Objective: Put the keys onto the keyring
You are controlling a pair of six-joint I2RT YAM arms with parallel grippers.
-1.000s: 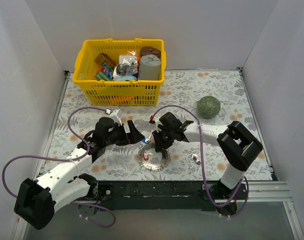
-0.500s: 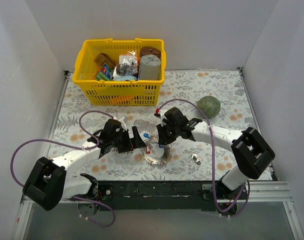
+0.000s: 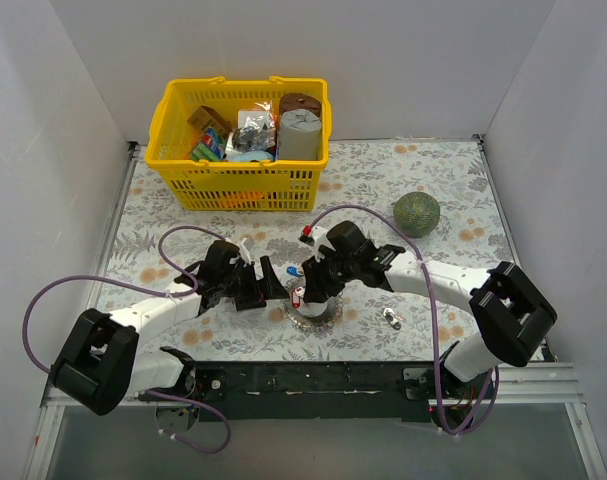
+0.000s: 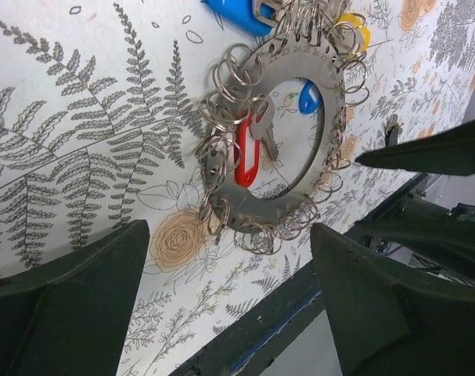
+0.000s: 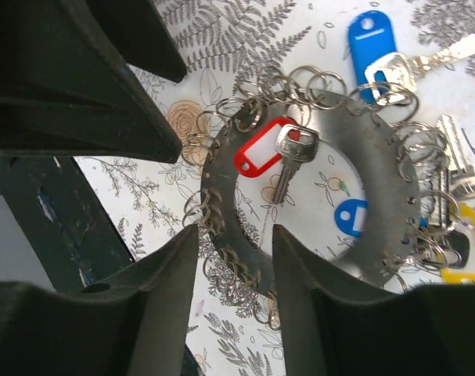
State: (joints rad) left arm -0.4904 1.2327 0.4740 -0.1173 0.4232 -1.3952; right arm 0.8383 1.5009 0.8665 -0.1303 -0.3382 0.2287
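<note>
White walls (image 3: 383, 60) box in a tabletop covered with a fern-and-flower printed cloth (image 3: 453, 190). Flat on it lies the grey metal keyring (image 5: 394, 211), its holed rim bristling with thin wire split rings (image 4: 221, 102); the tiny numerals stamped there are too small to read. Several keys (image 5: 288, 157) with red, blue and yellow plastic tags cluster on it. The left gripper (image 4: 229, 231) gapes wide above it, while the right gripper (image 5: 235, 235) hangs part-open over its rim, gripping nothing.

Keyring (image 4: 300, 66) silver-grey, rim hung with small silver rings. Keys (image 5: 288, 157) silver; 4 tags: red (image 4: 242, 153), 2 blue (image 5: 366, 39), yellow (image 5: 466, 262). Cloth (image 4: 80, 141) white, grey fern print, orange blooms. Far-left basket (image 3: 178, 110) yellow. Far-right ball (image 3: 416, 213) mottled green.
</note>
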